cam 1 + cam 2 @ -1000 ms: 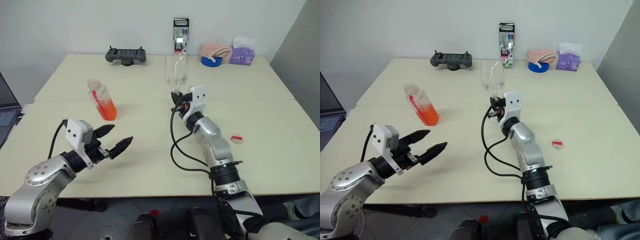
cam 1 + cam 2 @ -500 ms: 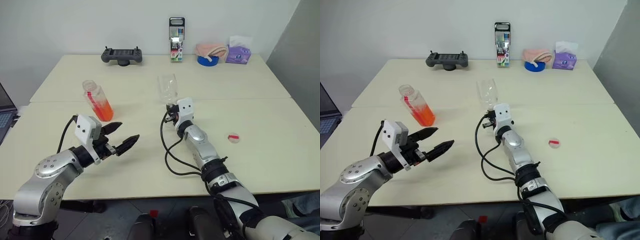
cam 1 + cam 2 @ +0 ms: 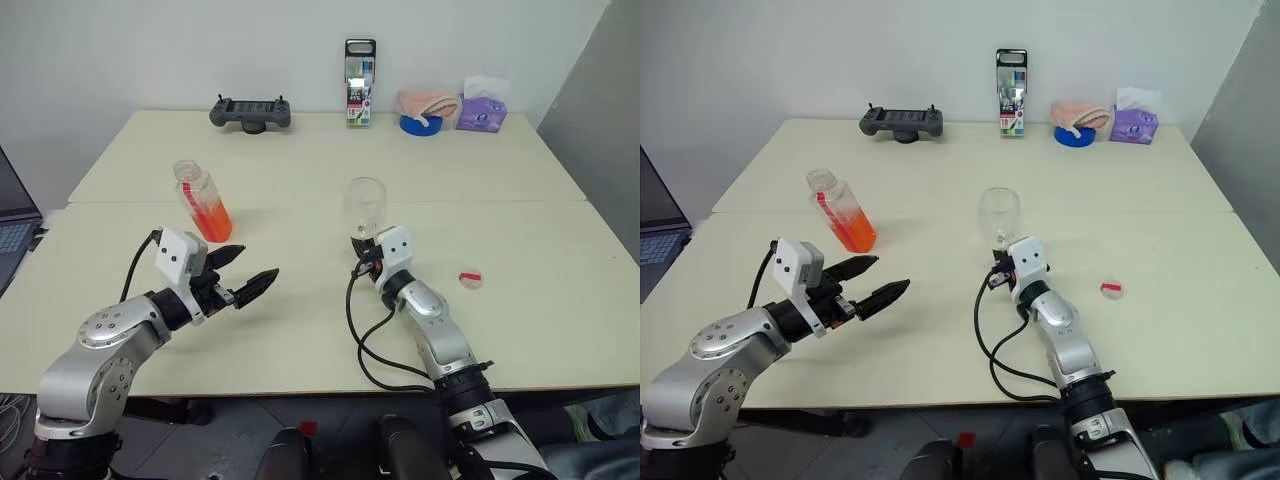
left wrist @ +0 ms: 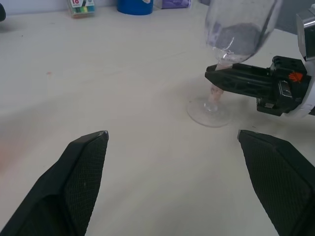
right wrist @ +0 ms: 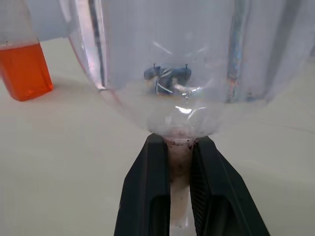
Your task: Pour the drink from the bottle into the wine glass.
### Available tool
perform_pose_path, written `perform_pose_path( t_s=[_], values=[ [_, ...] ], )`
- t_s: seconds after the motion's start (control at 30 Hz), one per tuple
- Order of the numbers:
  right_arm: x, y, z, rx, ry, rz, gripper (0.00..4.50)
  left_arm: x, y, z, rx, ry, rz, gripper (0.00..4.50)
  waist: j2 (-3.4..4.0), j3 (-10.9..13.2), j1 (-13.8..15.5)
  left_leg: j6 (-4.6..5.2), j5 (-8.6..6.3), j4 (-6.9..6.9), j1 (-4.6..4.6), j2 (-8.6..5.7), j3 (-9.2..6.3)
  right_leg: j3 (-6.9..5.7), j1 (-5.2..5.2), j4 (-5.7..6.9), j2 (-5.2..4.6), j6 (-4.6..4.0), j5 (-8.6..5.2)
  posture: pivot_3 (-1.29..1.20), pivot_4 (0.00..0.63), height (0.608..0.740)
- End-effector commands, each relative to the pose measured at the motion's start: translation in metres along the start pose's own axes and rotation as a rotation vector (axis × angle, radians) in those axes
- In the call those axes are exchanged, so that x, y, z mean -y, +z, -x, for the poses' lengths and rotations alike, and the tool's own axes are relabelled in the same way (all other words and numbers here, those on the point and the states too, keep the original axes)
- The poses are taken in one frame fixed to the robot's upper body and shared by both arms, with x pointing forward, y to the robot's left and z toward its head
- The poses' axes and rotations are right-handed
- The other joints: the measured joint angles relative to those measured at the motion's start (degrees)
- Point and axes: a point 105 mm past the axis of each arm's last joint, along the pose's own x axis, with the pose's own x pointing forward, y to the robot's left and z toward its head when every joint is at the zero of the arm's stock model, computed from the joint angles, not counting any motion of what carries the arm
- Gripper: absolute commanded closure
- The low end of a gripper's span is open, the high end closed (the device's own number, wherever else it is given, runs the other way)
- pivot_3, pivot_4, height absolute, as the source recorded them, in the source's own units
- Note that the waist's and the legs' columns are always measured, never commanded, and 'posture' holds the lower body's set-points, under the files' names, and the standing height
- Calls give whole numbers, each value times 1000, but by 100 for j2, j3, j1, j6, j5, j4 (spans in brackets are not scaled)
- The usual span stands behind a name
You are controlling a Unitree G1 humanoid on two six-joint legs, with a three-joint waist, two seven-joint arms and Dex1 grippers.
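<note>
Plain beige worktop (image 3: pixel 300 330). Wine glass (image 3: pixel 364 205) mid-frame, stem pinched by right gripper (image 3: pixel 366 258) fingers; thin, fragile imo. Bottle (image 3: pixel 202 200) upper left, light but slick: grab mid-body. Left gripper (image 3: pixel 245 282) fingers spread, empty.

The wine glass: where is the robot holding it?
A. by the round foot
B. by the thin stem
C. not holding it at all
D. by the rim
B: the right gripper is shut on the stem of the wine glass, just under the bowl, with the foot still slightly above the table.
</note>
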Motion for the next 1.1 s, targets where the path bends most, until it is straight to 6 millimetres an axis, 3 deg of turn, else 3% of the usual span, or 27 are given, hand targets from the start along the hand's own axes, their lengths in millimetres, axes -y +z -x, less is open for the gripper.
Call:
perform_pose_path(
  t_s=[0.03,0.17,0.5,0.9,1.1],
  values=[
    [-2,-38,15,-164,30,-12,4279,-2,8,1,19,2,-29,0,-1,0,13,0,0,-4,7,0,0,0,7,-3,0,1,-2,0,150,740],
    [-5,-41,16,-196,56,-17,4279,-4,6,0,13,5,-29,0,-12,-10,25,-1,0,-40,49,-1,0,-1,43,-24,-3,1,-10,0,150,740],
    [-5,-34,15,-185,114,-6,4279,-5,3,-4,4,1,-29,0,-17,-21,19,-1,0,-77,56,4,3,-2,46,-61,-1,0,-10,0,150,740],
    [-7,-31,17,-218,153,60,126,-11,-2,-6,-8,12,-28,0,-12,-16,4,-1,0,-77,46,5,0,-6,40,-65,-2,2,-8,0,150,740],
    [1,-1,37,-209,266,134,53,-37,-5,1,41,183,-37,0,-6,-12,24,-2,0,-77,37,0,1,-5,38,-76,-5,3,-8,0,150,740]
  ],
)
